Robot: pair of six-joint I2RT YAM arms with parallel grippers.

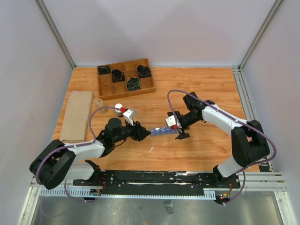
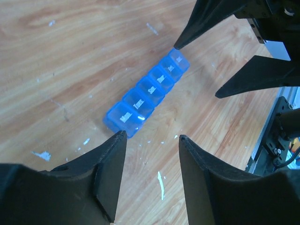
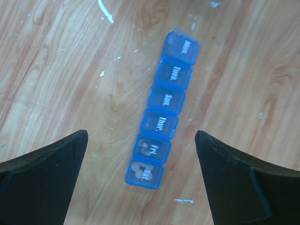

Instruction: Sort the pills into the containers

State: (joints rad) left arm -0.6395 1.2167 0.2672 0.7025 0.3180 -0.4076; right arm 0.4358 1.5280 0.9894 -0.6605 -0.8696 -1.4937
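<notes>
The blue pill organizer lies flat on the wooden table between my two grippers, all its lids down. In the right wrist view the organizer shows day labels, with yellowish pills visible through the "Sat" lid and a few more under "Fri". My right gripper is wide open above that end, its jaws on either side of the strip. My left gripper is open and empty just short of the other end of the organizer. A small clear vial stands at the left, its contents too small to make out.
A dark bottle with a white cap stands just behind my left gripper. A wooden grid tray with black coils sits at the back. A brown flat mat lies at the left. My right gripper is seen from the left wrist as dark fingers.
</notes>
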